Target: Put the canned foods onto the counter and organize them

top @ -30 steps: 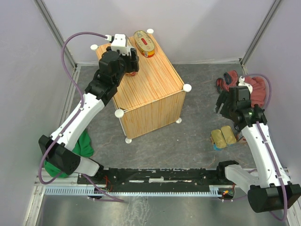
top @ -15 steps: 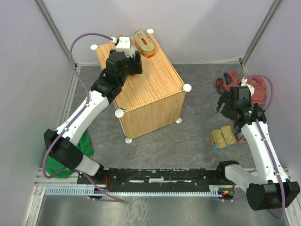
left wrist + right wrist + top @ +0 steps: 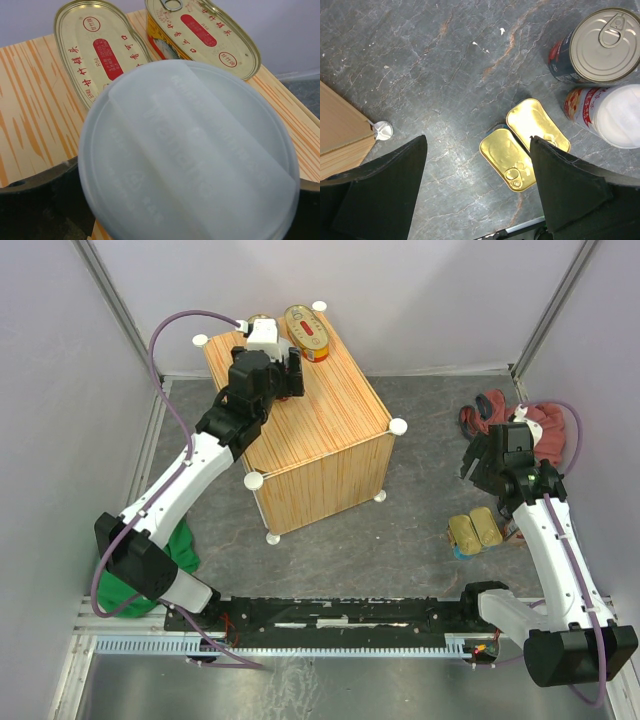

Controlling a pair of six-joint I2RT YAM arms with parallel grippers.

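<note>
White-lidded can [image 3: 190,150] on the wooden tabletop [image 3: 30,100], just beside two oval tins [image 3: 100,50].
My left jaws [image 3: 175,200] flank it; gripping or not, I cannot tell. A skewed lift-off could topple it. My right jaws [image 3: 477,145] stand apart, empty.

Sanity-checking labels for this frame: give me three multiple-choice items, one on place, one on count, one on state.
1. Where do the oval gold cans lie?
A) on the counter
B) on the grey floor
C) on a cloth

2. How many rectangular gold tins show in the right wrist view?
A) one
B) two
C) four

3. How does the right gripper stand?
A) shut on a tin
B) shut, empty
C) open, empty

Answers: 1 A, wood grain shows beneath both; 2 B, a pair lies side by side; 3 C, its jaws stand wide apart, nothing gripped.
</note>
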